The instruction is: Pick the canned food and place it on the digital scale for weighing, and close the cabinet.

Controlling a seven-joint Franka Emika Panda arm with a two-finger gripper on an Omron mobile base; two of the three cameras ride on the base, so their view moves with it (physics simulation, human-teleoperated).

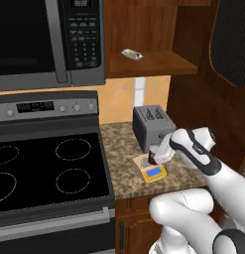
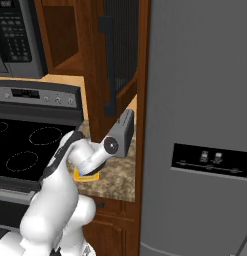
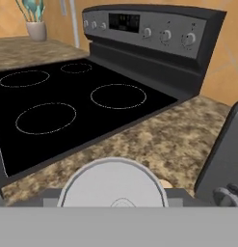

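The canned food (image 1: 153,158) is a small dark red can, standing over the tan plate of the orange-yellow digital scale (image 1: 154,173) in front of the toaster. My gripper (image 1: 156,154) reaches down over it and is still open. In the hand view the can's silvery top (image 3: 113,185) sits right between the finger tips of my gripper (image 3: 113,198), with a sliver of tan plate beside it. The cabinet (image 1: 144,62) stands open, its door (image 1: 232,39) swung out to the right; the door (image 2: 120,50) also hangs above the counter in the right base view.
A grey toaster (image 1: 151,126) stands just behind the scale. A pale wrapped item (image 1: 132,54) lies on the cabinet shelf. The black stove top (image 1: 44,168) is to the left under the microwave (image 1: 44,39). A grey fridge (image 2: 200,125) walls off the right.
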